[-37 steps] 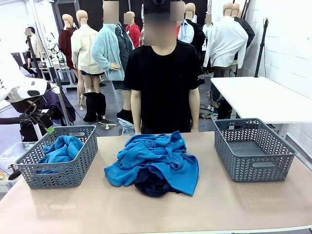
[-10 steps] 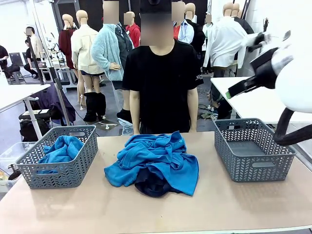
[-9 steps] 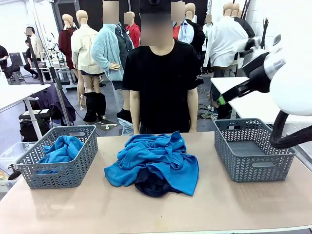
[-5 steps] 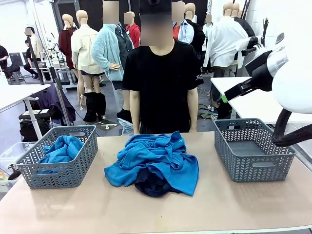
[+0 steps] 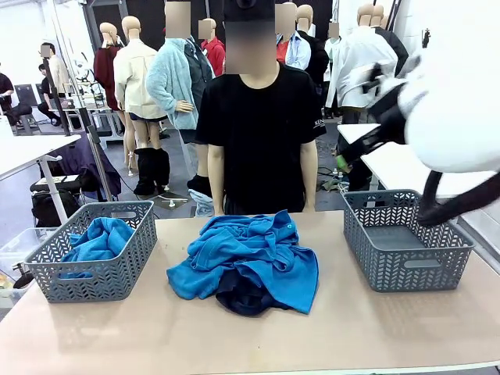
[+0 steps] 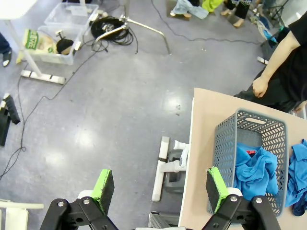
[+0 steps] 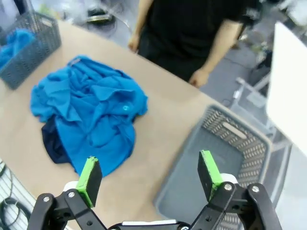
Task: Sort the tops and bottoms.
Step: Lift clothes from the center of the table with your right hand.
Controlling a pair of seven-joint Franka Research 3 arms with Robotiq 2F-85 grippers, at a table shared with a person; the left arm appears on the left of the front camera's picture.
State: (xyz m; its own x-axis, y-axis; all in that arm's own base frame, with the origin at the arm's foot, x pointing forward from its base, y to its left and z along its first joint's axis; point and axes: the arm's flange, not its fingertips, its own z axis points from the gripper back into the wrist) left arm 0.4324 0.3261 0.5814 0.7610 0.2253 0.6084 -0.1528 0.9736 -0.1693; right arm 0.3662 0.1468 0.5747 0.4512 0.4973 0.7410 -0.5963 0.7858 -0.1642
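**Front view.** A heap of bright blue fabric tops [image 5: 250,254] is recorded at the middle of the pale tan surface [image 5: 375,328], between two baskets. The heap is wider than it is deep, with its long axis running left to right. A buttoned part is turned up at its far right corner. The dark navy fabric bottoms [image 5: 238,301] are lodged under the heap's near edge and protrude toward the robot's side. One more crumpled blue top [image 5: 98,238] is noted inside the grey plastic left basket [image 5: 105,281]. The matching grey right basket [image 5: 406,269] stands well apart from the heap. A person in a black t-shirt [image 5: 262,133] stands at the far edge. The white right arm [image 5: 457,101] is seen blurred above the right basket. How the right jaws stand cannot be told from this view.

**Left wrist view.** The left jaws are spread wide, with the left green pads [image 6: 103,184] far apart and nothing between them. They are held over the grey floor [image 6: 96,120] off the end of the surface. The left basket with its blue top is seen at lower right.

**Right wrist view.** The right jaws are spread wide, with nothing between the right green pads [image 7: 90,179], and are held high above the surface. The blue heap lies left of centre, with the navy bottoms showing at its lower left edge. The right basket is seen near the right-hand pad. The person's hand [image 7: 197,76] hangs at the far edge.
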